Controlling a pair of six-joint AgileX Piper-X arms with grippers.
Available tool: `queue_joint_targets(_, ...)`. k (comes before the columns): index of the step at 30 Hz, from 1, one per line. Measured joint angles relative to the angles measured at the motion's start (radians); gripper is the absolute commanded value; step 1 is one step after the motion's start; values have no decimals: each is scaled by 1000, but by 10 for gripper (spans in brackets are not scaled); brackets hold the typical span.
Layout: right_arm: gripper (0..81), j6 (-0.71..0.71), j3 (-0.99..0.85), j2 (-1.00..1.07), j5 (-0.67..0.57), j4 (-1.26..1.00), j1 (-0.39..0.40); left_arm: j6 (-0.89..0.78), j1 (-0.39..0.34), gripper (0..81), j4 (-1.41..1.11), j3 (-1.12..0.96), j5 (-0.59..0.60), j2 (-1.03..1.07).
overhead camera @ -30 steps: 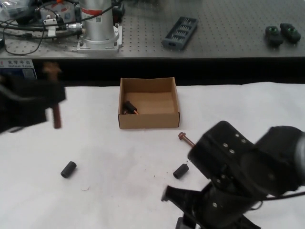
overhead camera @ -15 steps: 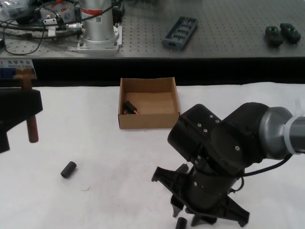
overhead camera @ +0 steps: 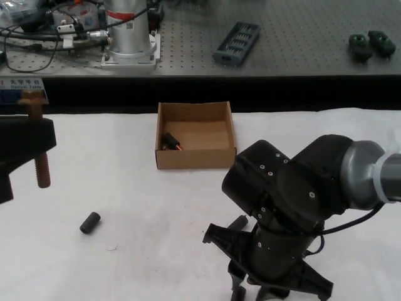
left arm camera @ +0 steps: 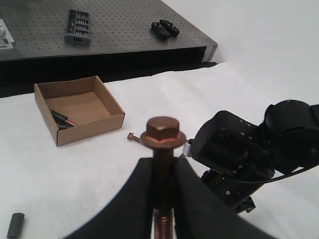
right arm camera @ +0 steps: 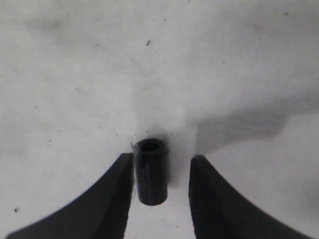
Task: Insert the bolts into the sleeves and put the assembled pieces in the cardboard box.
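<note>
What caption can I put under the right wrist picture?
Open right gripper straddling a black sleeve on the white cloth.

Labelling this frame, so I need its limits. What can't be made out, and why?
High view: the right arm covers the loose bolt.
High view: pieces in the cardboard box, too small to count.
Left wrist view: held bolt's tip, cut by the edge.
Right wrist view: right gripper touching sleeve? Shadow hides it.

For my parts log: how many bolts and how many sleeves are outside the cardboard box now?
Bolts: 2, one in the left hand, one lying free.
Sleeves: 3, one between the fingers of the right hand.
Total: 5
</note>
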Motion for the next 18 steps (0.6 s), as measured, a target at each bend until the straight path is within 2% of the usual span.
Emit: queue_joint_targets(18, 275, 3, -7, 69, -31, 3, 34, 0, 0, 6, 5, 0, 0, 0)
